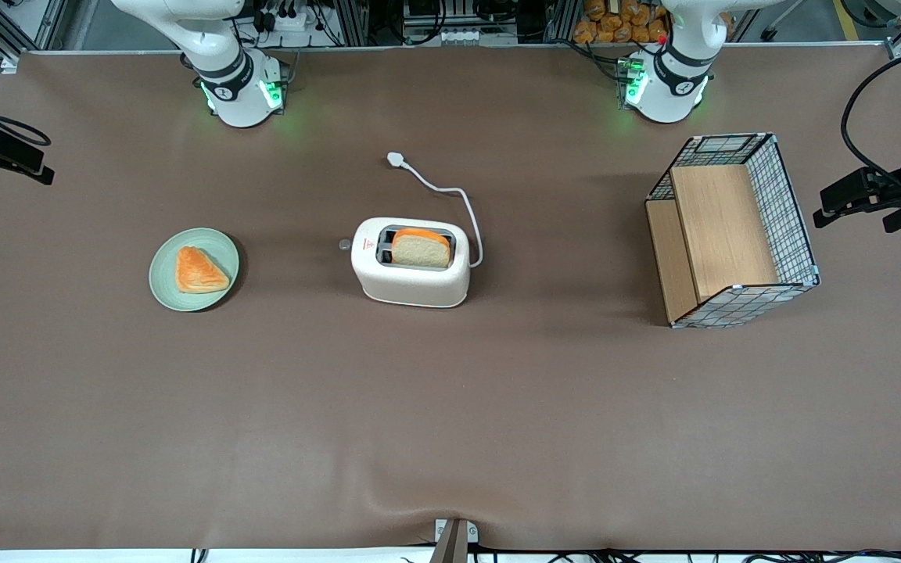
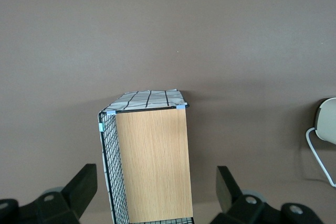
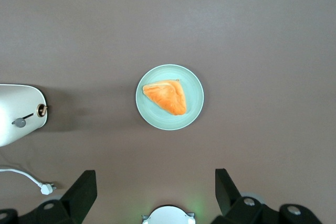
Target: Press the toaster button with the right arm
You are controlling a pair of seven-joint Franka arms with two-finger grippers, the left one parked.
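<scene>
The toaster [image 1: 411,263] stands mid-table [image 1: 450,407] with a bread slice [image 1: 421,248] upright in its slot. Its button [image 1: 345,245] juts from the narrow end facing the working arm's end; nothing touches it. A white cord [image 1: 450,195] trails from the other end. The gripper [image 3: 153,192] hangs high above the green plate [image 3: 195,98], well apart from the toaster, fingers [image 3: 81,192] spread wide and empty. A pastry [image 3: 167,97] lies on the plate. A mesh basket [image 1: 732,231] sits toward the parked arm's end

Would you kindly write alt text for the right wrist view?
The open gripper hangs high above a green plate holding an orange pastry. The toaster, with its button, stands apart from the plate.
</scene>
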